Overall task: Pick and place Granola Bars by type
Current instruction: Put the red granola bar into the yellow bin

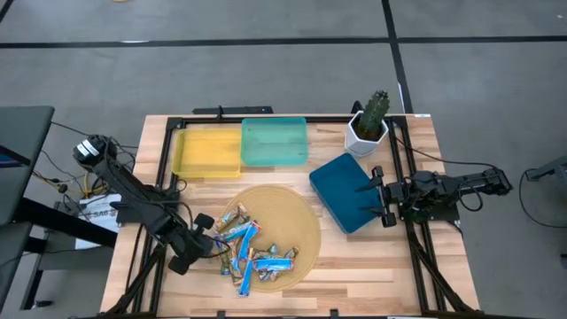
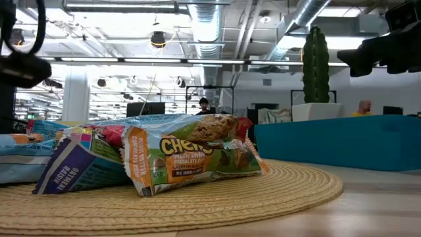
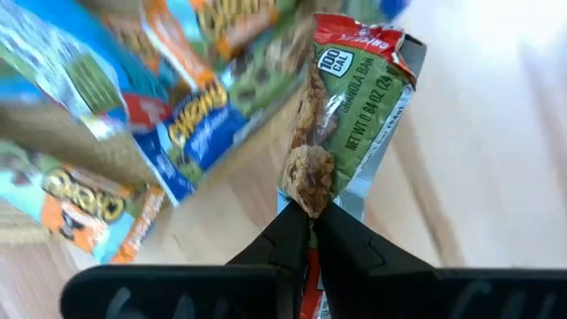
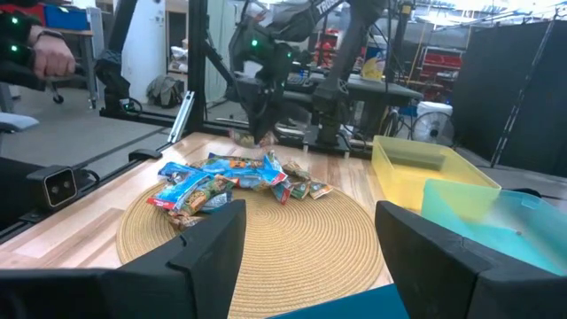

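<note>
Bars [image 1: 252, 252] lie heaped on the round woven mat [image 1: 301, 221] at the near middle of the bench [image 1: 345, 266] — blue, tan and silver wrappers piled toward the mat's 7 o'clock side, a few out at its rim. In the low view the nearest one reads "Chewy" [image 2: 197, 158] and rests tilted on the mat [image 2: 276, 191] against the others.

The left hand [image 1: 205, 237] is at the mat's 9 o'clock edge, closed on a single bar. Its wrist view shows the two dark fingers [image 3: 292, 235] pinched together on the end of a green-wrapped bar [image 3: 350, 115] marked "100 cal", which stands up from the pinch clear of the pile [image 3: 133, 115] beside it. In the right wrist view the same arm [image 4: 266, 62] hangs over the far rim of the mat [image 4: 292, 239], with the heap [image 4: 230, 182] just in front of it.

The right hand [image 1: 381, 197] waits at the 3 o'clock side of the bench, over the edge of the dark blue tray [image 1: 345, 190], its fingers [image 4: 213, 239] part open and holding nothing.

At 12 o'clock the yellow tray [image 1: 206, 151] and teal tray [image 1: 275, 142] sit side by side, touching — a potted cactus [image 1: 369, 124] stands just to their right.
</note>
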Motion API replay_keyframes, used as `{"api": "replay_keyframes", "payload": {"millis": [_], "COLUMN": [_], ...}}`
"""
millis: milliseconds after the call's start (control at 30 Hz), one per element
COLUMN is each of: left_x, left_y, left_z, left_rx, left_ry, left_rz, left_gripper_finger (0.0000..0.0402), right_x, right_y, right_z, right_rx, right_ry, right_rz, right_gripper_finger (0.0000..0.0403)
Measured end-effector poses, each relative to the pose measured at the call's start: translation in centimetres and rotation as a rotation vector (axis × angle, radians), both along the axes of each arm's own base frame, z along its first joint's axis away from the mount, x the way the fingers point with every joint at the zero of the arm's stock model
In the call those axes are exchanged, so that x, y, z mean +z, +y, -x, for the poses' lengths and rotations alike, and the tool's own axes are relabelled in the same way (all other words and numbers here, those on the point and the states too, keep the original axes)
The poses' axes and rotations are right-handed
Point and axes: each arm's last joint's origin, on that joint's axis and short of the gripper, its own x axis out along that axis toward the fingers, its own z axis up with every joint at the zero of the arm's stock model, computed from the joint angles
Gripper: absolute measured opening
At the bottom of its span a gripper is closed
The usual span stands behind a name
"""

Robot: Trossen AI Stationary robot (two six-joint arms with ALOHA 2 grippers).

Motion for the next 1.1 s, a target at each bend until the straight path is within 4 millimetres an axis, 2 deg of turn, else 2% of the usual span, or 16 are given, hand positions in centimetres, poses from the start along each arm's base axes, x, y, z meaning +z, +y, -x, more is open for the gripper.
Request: {"api": "replay_keyframes", "payload": {"millis": [300,600,933,1100], "left_x": [3.7,7.6,8.2,8.2], "left_y": [1.0,2.0,2.4,2.8], "left_z": [0.1,1.2,1.6,1.1], "left_rx": [0.065,0.06,0.056,0.101], "left_ry": [-0.261,-0.487,-0.519,-0.56], "left_rz": [0.144,0.348,0.37,0.321], "left_gripper_finger": [0.002,0.002,0.002,0.002], "right_x": [0.0,0.0,0.0,0.0], "right_y": [0.0,0.0,0.0,0.0], "right_z": [0.0,0.0,0.0,0.0], "right_rx": [0.0,0.0,0.0,0.0], "right_ry": [0.0,0.0,0.0,0.0], "right_rz": [0.0,0.0,0.0,0.0], "right_gripper_finger": [0.0244,0.0244,0.0244,0.0244]}}
